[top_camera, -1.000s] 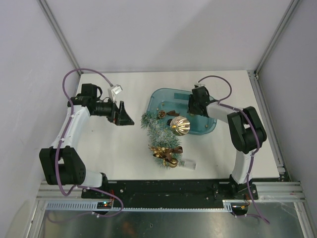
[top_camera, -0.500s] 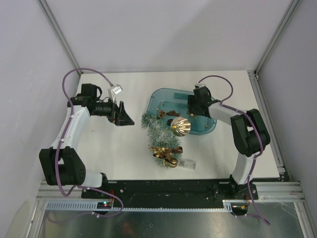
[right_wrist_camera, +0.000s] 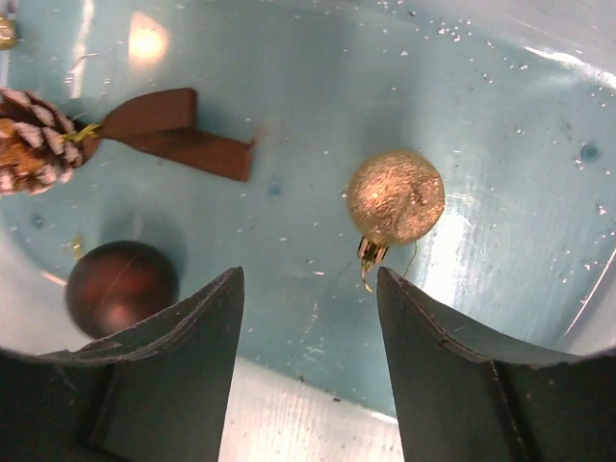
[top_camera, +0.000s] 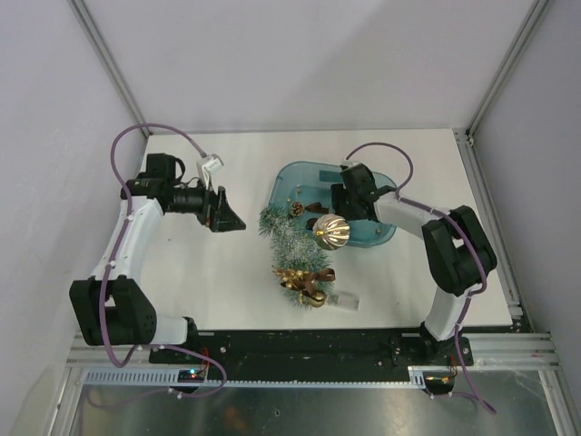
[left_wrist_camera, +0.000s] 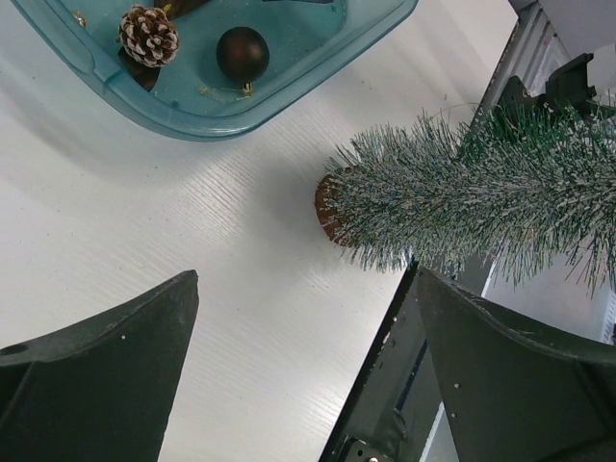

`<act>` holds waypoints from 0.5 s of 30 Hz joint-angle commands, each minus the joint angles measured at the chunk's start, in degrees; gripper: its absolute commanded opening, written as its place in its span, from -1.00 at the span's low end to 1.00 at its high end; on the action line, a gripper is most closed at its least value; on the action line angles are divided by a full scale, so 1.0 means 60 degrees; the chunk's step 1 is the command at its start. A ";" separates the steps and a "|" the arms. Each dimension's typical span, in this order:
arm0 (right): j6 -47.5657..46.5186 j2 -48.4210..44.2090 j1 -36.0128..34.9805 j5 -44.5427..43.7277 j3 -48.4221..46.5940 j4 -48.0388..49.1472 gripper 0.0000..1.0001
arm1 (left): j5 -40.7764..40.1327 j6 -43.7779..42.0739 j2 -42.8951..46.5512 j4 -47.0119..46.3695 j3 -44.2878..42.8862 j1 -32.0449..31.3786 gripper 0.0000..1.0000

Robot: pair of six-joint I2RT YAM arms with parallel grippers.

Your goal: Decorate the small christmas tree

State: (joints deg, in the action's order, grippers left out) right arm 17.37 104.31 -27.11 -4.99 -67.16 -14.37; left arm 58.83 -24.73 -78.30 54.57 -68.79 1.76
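Note:
The small christmas tree (top_camera: 289,238) stands upright on the white table, with a gold striped ball (top_camera: 330,231) and a gold-brown bow (top_camera: 307,278) on it. In the left wrist view its frosted branches (left_wrist_camera: 472,192) and wood base (left_wrist_camera: 327,210) lie ahead of my open, empty left gripper (left_wrist_camera: 306,281). My right gripper (right_wrist_camera: 310,275) hangs open inside the teal tub (right_wrist_camera: 318,87), with nothing between its fingers. A gold glitter ball (right_wrist_camera: 396,196) rests just beyond its right fingertip. A brown ball (right_wrist_camera: 120,286), a pine cone (right_wrist_camera: 34,140) and a brown ribbon (right_wrist_camera: 178,135) lie to the left.
The teal tub (top_camera: 283,182) sits behind the tree at mid-table, with my right gripper (top_camera: 343,203) over it. My left gripper (top_camera: 231,221) hovers left of the tree. A small clear plastic piece (top_camera: 346,301) lies near the front edge. The table's front rail (left_wrist_camera: 385,385) shows in the left wrist view.
My right gripper has shifted left over the tub and its jaws stand wider than a second ago. The left arm has barely moved.

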 commanded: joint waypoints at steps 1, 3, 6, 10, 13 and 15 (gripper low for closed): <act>0.0198 -0.0917 0.0218 0.0177 -0.0010 0.0060 0.23 | 0.0334 -0.0387 0.0408 0.0022 0.0091 0.0094 0.99; 0.0212 -0.1029 0.0492 0.0244 -0.0020 0.0211 0.22 | 0.0325 -0.0433 0.0449 0.0018 0.0119 0.0107 0.99; 0.0180 -0.0905 0.0764 0.0237 -0.0150 0.0251 0.22 | 0.0350 -0.0470 0.0485 0.0017 0.0147 0.0136 0.99; 0.0173 -0.0612 0.0796 0.0085 -0.0256 0.0165 0.23 | 0.0354 -0.0537 0.0561 0.0017 0.0255 0.0190 0.99; 0.0289 -0.0399 0.0772 0.0060 -0.0282 0.0291 0.24 | 0.0368 -0.0573 0.0593 0.0021 0.0340 0.0203 0.99; 0.0417 -0.0237 0.0770 0.0189 -0.0304 0.0503 0.25 | 0.0374 -0.0589 0.0623 0.0018 0.0357 0.0219 0.99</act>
State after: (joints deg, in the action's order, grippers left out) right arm 18.39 101.01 -22.02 -4.05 -67.09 -13.74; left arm 59.16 -26.61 -76.77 54.68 -67.11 2.35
